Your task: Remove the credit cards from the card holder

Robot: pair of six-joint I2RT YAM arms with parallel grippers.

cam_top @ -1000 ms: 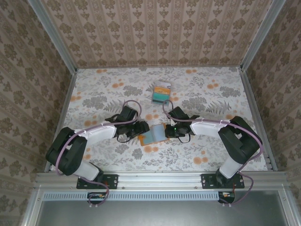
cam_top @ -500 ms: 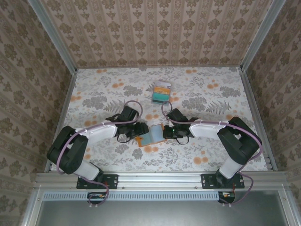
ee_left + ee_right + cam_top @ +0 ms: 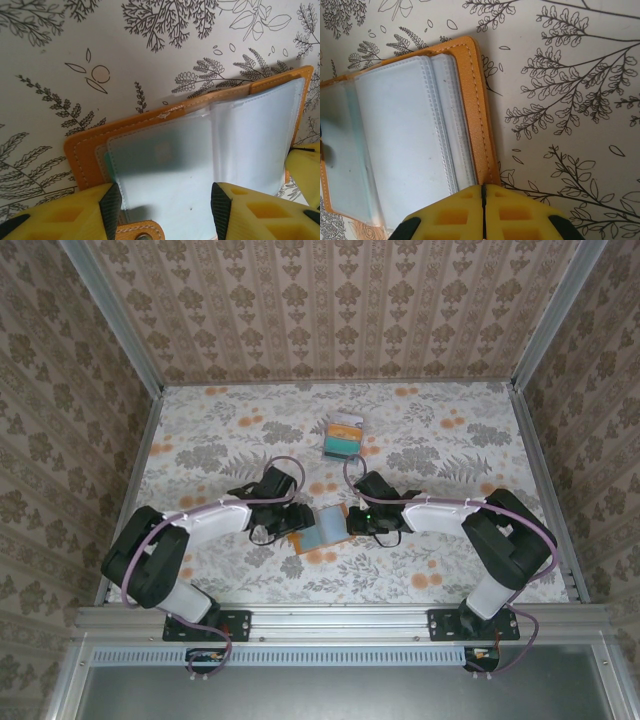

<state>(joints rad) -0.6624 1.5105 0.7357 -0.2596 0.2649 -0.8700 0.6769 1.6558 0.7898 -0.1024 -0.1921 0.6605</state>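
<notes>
The card holder lies open mid-frame on the worktop, long axis left to right, its left half between the wide-spread fingers of the left tool, the right tool pressed shut at its right edge, credit cards stacked above.

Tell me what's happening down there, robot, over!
Left end effector open over card holder. Right end effector shut at its orange edge. Some credit cards stacked farther back, over.

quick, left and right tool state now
left tool: open over the flat orange folding card holder
right tool: shut at its orange edge; grip cannot be told
</notes>
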